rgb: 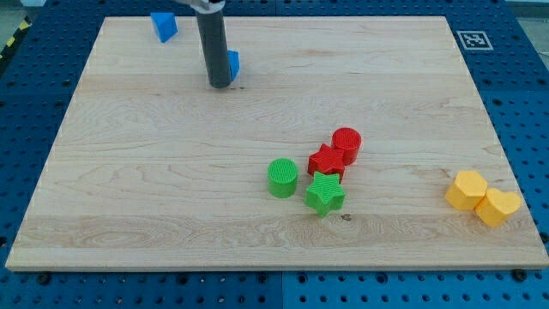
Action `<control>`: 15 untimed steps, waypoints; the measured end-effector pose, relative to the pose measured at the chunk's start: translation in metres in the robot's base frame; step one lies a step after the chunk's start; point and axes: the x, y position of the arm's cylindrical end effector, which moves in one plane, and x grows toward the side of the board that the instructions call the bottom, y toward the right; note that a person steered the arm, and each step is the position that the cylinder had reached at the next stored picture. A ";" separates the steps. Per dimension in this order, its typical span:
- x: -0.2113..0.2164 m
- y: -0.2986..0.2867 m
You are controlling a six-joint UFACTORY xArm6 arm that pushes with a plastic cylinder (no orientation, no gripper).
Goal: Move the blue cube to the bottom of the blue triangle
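Observation:
The blue triangle [163, 26] lies near the board's top edge at the view's upper left. The blue cube [232, 63] lies to its lower right, mostly hidden behind my rod; only its right side shows. My tip [220, 85] rests on the board just at the cube's lower left, touching or nearly touching it. The rod rises straight up out of the view's top.
A green cylinder [282, 178], a green star [325, 193], a red star [326, 160] and a red cylinder [346, 142] cluster at the board's centre-right. Two yellow blocks [482, 199] sit at the lower right edge. A marker tag [472, 39] is at the top right corner.

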 end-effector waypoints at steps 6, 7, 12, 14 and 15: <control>-0.060 0.047; -0.060 0.020; -0.057 -0.021; -0.007 -0.059; -0.005 -0.065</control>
